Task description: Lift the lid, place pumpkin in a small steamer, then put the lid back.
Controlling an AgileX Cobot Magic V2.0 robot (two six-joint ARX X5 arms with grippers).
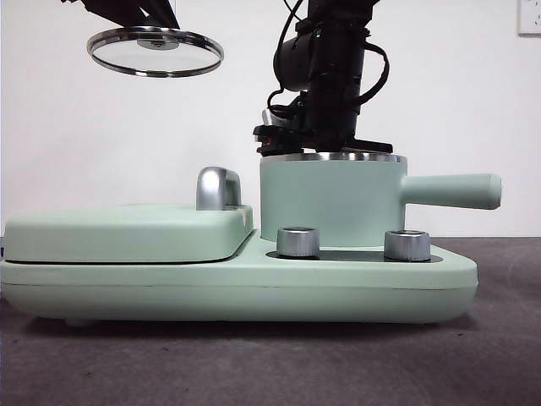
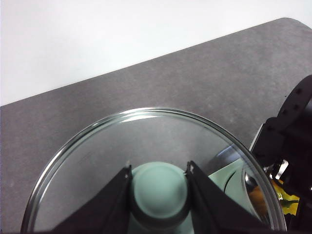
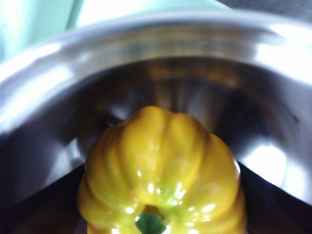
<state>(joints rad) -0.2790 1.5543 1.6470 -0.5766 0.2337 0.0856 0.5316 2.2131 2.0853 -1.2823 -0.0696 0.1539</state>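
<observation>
Left gripper [image 2: 158, 195], jaws clamped on the knob, holds the lid [image 1: 155, 51] high at left; right gripper [image 3: 161, 214], jaws gripping the pumpkin [image 3: 161, 170], reaches into the small steamer [image 1: 334, 203].

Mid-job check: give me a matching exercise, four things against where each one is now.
Things:
1. round glass lid with mint-green knob
2. glossy yellow ribbed pumpkin
3. mint-green cylindrical steamer pot
4. two silver knobs

Places:
A. on the wide mint-green base
B. on the base's front, before the pot
C. held aloft by the left gripper
D. inside the pot, at the right gripper

Pairs: 1-C, 2-D, 3-A, 4-B
</observation>
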